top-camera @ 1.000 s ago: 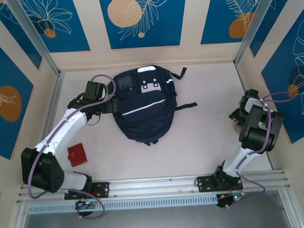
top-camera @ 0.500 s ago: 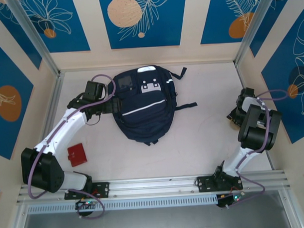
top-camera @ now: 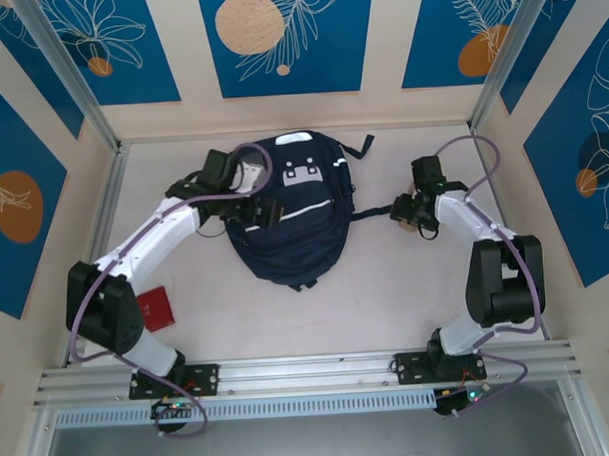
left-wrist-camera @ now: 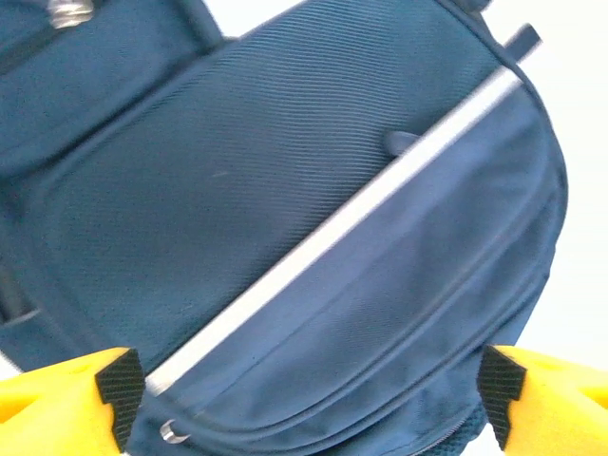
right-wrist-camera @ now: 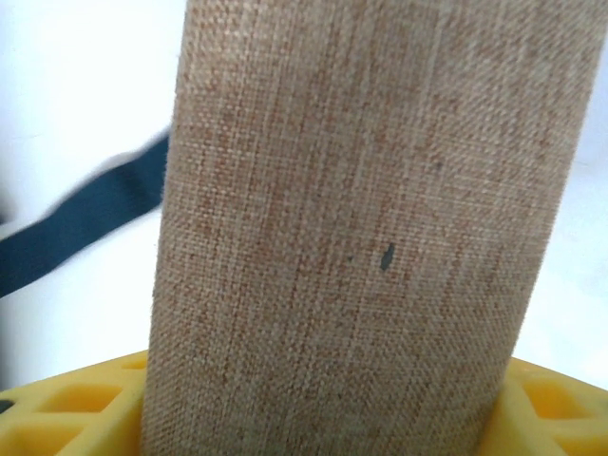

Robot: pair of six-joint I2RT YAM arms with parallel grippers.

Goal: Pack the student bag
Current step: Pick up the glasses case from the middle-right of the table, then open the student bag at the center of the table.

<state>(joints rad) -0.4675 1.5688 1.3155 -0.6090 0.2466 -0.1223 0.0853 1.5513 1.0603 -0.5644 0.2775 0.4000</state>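
Note:
The student bag (top-camera: pixel 285 239), dark navy with a white stripe, lies flat in the middle of the table. My left gripper (top-camera: pixel 262 211) hovers over its front, just left of the stripe. In the left wrist view that gripper (left-wrist-camera: pixel 309 389) is open, its yellow fingertips (left-wrist-camera: pixel 81 399) wide apart above the bag's (left-wrist-camera: pixel 285 190) lower pocket and zip. My right gripper (top-camera: pixel 409 209) sits to the right of the bag, by a loose strap (top-camera: pixel 372 213). Its jaws (right-wrist-camera: pixel 323 380) are shut on a tan woven-fabric item (right-wrist-camera: pixel 361 218) that stands up between them.
A small red flat item (top-camera: pixel 157 306) lies near the left arm's base, partly behind the arm. A navy strap (right-wrist-camera: pixel 85 223) runs across the table left of the tan item. Patterned walls and metal posts (top-camera: pixel 494 66) close in the table on three sides.
My left gripper has moved from the bag's left edge onto its front. The right arm has swung from the right wall toward the bag's strap, carrying the tan item.

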